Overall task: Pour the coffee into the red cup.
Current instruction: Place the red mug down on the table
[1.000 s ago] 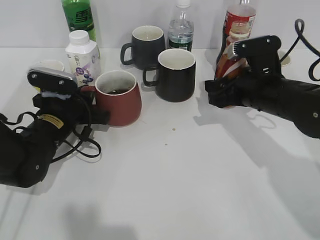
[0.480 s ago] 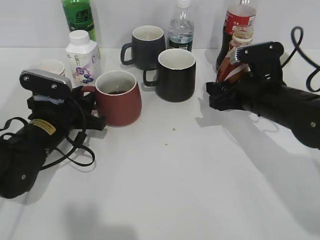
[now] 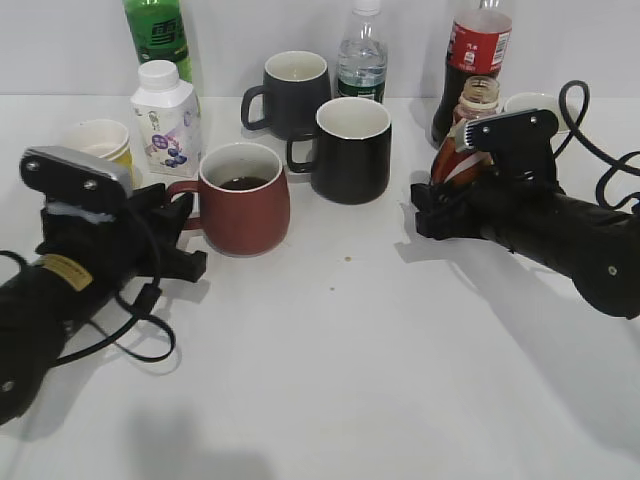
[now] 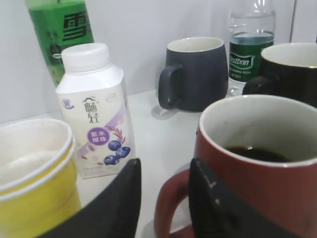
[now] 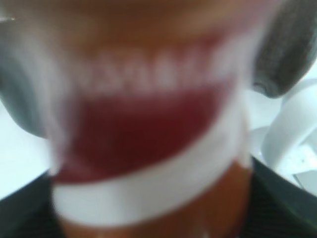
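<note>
My left gripper (image 3: pixel 170 235) sat at nine o'clock of the red cup (image 3: pixel 243 198), its jaws parted a narrow way, with the mug's loop handle just ahead of the gap. In the left wrist view my two dark fingers (image 4: pixel 116 208) stood either side of that gap, holding nothing, and I could see dark coffee lying low inside the red cup (image 4: pixel 257 163). At ten o'clock of the cup stood a white milk carton (image 3: pixel 166 117), and a yellow paper cup (image 3: pixel 98 141) sat beside it. A black mug (image 3: pixel 350 148) stood at two o'clock of the cup, near it.

My right gripper (image 3: pixel 440 195) was closed around the coffee bottle (image 3: pixel 466 140), which stood about upright on the white table (image 3: pixel 350 360), well over at three o'clock of the cup. The right wrist view was badly blurred; the bottle (image 5: pixel 148 124) seemed to fill it, brown with a white band. A cola bottle (image 3: pixel 475 50) rose just behind.
</note>
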